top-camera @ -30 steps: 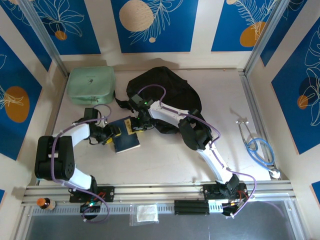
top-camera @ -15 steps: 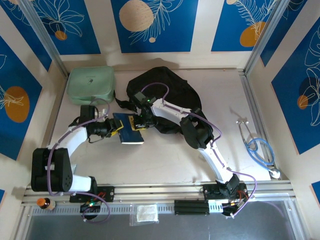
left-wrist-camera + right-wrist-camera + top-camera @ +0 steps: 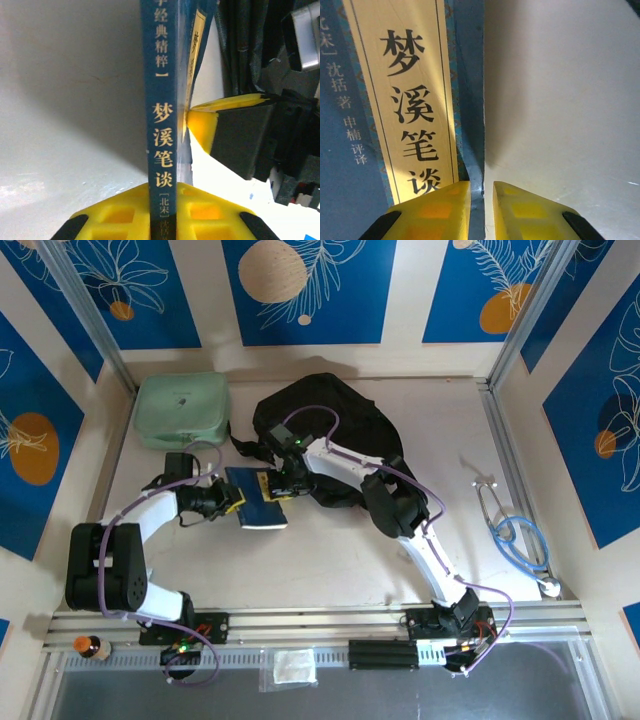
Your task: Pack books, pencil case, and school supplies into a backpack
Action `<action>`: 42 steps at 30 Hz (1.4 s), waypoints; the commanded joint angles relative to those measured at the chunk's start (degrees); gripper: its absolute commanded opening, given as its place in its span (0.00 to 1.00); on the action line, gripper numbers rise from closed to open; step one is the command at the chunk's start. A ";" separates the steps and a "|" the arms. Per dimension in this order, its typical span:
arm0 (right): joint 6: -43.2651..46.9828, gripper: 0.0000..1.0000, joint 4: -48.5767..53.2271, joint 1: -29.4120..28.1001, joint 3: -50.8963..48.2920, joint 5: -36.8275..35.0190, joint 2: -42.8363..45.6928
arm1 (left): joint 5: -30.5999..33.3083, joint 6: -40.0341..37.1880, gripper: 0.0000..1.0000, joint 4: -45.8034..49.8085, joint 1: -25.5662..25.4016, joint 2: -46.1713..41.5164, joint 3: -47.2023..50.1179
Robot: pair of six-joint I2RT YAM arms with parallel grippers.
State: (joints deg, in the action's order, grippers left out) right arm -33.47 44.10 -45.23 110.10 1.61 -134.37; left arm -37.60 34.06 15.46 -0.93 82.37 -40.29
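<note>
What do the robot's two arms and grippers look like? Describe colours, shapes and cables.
The left arm and right arm have white shells, black joints and bases, with purple cables looping along them. The left gripper and right gripper each end in yellow fingers with square recesses.

The left arm is folded at the elbow and reached toward the dark navy book from its left, the wrist held level. The left gripper is closed on the book's spine, which is pinched between the yellow fingers. The right arm is stretched in a long diagonal toward the book from its right. The right gripper is at the book's edge, only a narrow slit being left between its fingers.
</note>
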 commanded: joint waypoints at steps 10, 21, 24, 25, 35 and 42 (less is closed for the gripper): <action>-1.69 0.50 -24.78 9.69 -27.06 9.63 31.95 | 9.80 -4.29 0.00 5.48 1.76 -9.46 -4.98; -10.83 0.80 -40.54 18.15 -46.89 8.50 47.03 | 2.93 8.66 0.00 -19.36 0.22 -12.76 -6.37; -15.32 0.84 -44.86 19.92 -50.33 10.10 48.61 | 2.81 15.85 0.00 -29.19 -1.82 -8.82 -6.89; -17.11 0.85 -46.68 20.45 -51.36 11.55 48.82 | 3.45 18.40 0.00 -32.74 -3.00 -7.24 -7.14; -37.60 0.89 -55.85 22.87 -56.85 15.95 48.87 | 19.50 34.92 0.00 -48.16 -16.12 5.87 -13.17; -44.48 0.89 -60.21 23.68 -57.63 16.24 47.94 | 24.95 42.33 0.00 -55.96 -22.27 11.28 -14.46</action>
State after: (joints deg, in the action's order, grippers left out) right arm -73.01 -12.60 -21.80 52.88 16.58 -87.00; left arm -16.64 71.79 -32.10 -21.58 92.64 -52.73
